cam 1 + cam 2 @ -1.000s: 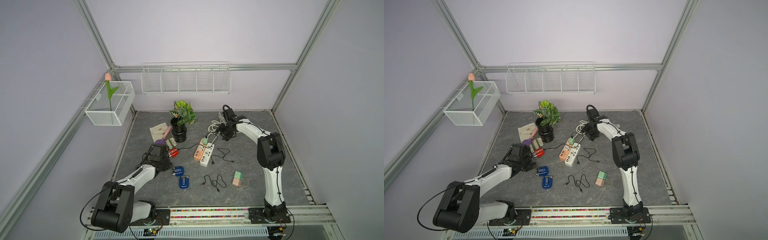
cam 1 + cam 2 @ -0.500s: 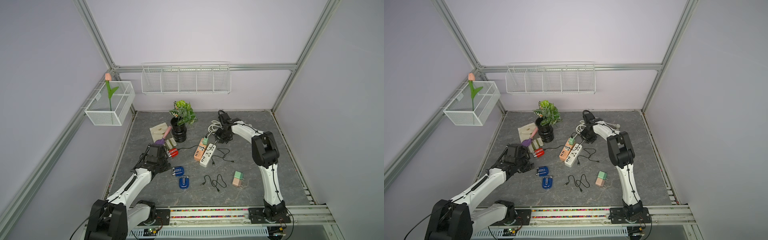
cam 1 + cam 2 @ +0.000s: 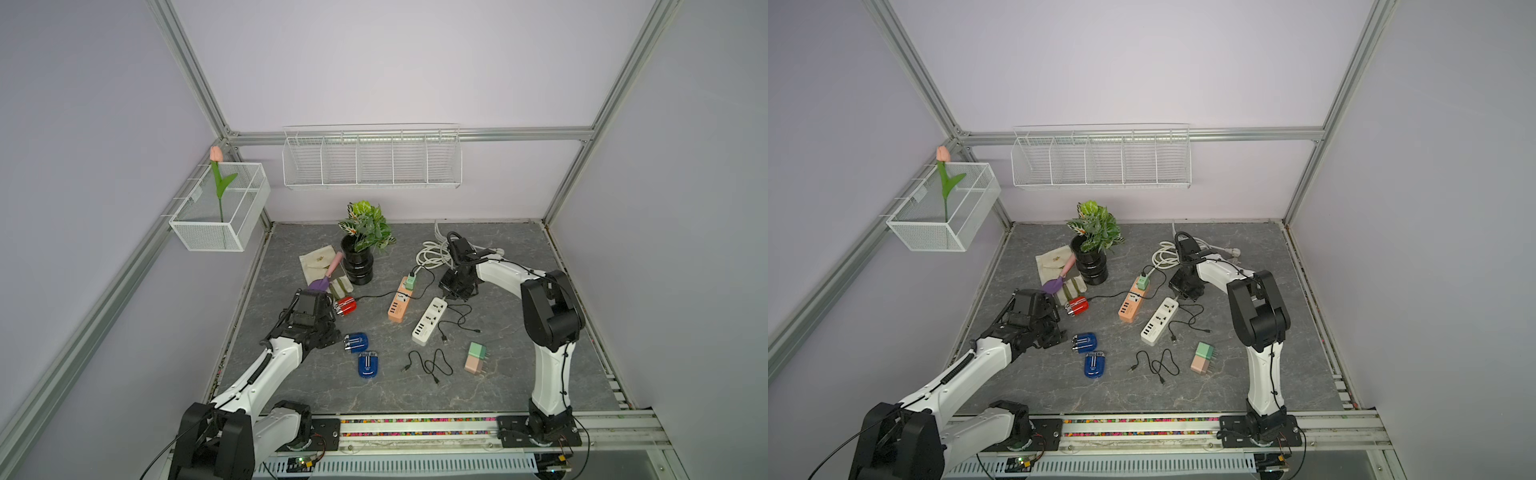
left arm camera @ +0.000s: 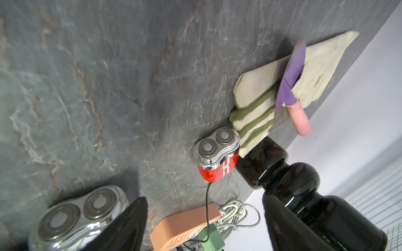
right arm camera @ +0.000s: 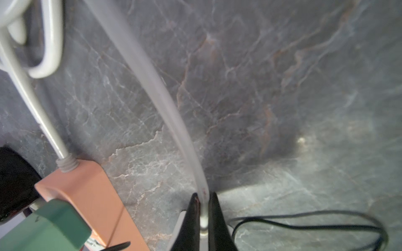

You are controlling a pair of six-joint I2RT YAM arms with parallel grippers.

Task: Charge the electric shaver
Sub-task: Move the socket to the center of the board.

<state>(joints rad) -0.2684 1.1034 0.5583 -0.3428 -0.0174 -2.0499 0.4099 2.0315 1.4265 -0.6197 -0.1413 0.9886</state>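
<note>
Left pincer (image 4: 204, 200), released, is retreating by the tabletop's (image 3: 299, 386) left edge, leaving the red twin-head electric shaver (image 3: 345, 306) corded to the orange power strip (image 3: 398, 308). Farther back, right pincer (image 5: 203, 208) is newly clenching a thick white cord (image 5: 169, 104), presumably for mains.

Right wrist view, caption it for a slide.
Right gripper shut on the white cord, beside the orange power strip.

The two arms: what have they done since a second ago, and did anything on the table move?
The right gripper came forward from the cable coil to the end of the white power strip and shut on its white cable. The left gripper, open, drew back slightly from the red shaver. The white power strip visibly moved, rightward and toward the front.
</note>
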